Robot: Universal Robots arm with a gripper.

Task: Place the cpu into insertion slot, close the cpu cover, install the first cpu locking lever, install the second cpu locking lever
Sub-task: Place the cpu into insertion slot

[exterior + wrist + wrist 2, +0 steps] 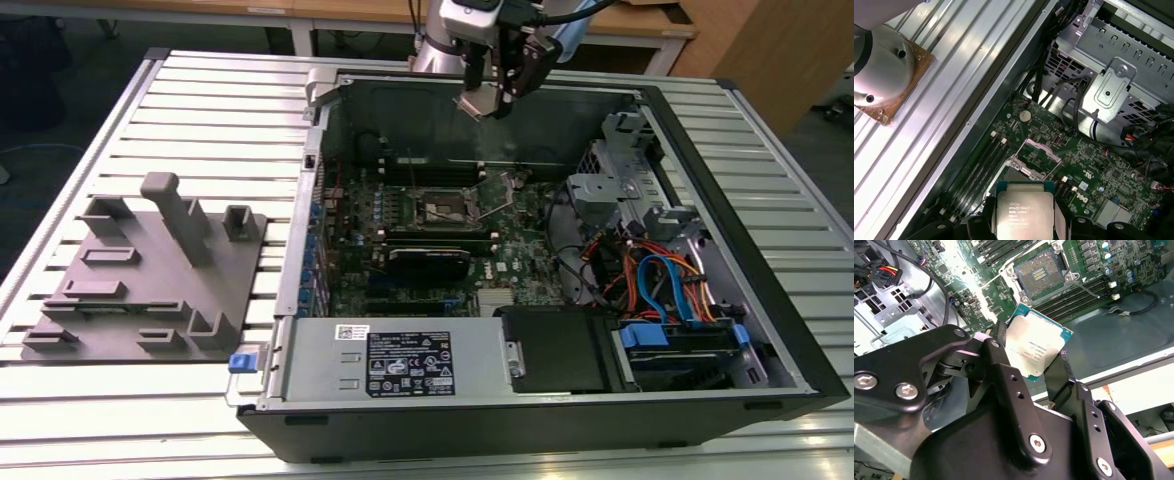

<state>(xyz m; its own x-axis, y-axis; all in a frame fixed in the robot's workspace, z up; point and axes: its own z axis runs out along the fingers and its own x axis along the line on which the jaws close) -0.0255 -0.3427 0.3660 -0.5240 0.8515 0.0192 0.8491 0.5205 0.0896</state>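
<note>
In the exterior view, insertion slot (447,208) open from above, drive cage (603,185) at 3 o'clock, black card (430,262) at 6, claw (494,104) gripping cpu (1038,347) overhead at 12.

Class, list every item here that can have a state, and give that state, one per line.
hand, shut on the cpu
cpu, held in the air, not seated
insertion slot, empty, contacts exposed
cpu cover, swung open
computer case, lying flat, side open
</note>
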